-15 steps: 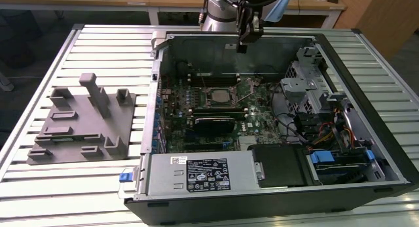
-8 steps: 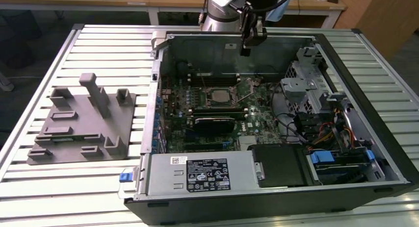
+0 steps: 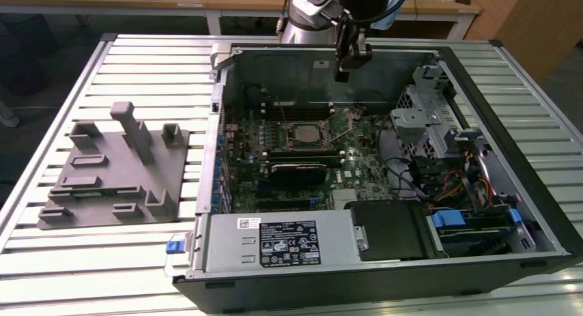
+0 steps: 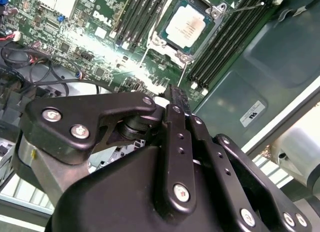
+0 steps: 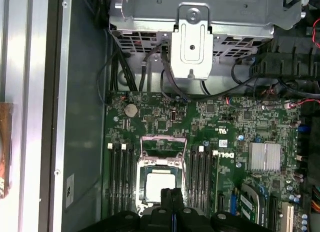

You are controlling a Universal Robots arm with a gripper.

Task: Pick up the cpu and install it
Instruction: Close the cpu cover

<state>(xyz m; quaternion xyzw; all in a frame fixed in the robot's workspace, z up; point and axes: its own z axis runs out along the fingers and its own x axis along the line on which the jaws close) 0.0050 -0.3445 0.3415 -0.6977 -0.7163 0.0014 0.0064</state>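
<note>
The cpu (image 3: pixel 302 133) is a silvery square chip lying in the socket on the green motherboard inside the open computer case (image 3: pixel 547 213). Both wrist views show it too: cpu (image 4: pixel 189 27), cpu (image 5: pixel 160 185). The socket's metal frame (image 5: pixel 163 146) stands hinged up beside the chip, and its thin lever (image 4: pixel 181 74) is loose. My gripper (image 3: pixel 343 75) hangs above the far part of the case, well clear of the board. Its black fingers (image 5: pixel 172 199) are pressed together, shut, with nothing between them.
A grey plastic tray (image 3: pixel 114 169) with upright posts lies on the slatted table at the exterior view's left. Inside the case are memory slots (image 5: pixel 122 177), a heatsink (image 5: pixel 265 157), a metal drive cage (image 3: pixel 428 118), cables and the power supply (image 3: pixel 273 241).
</note>
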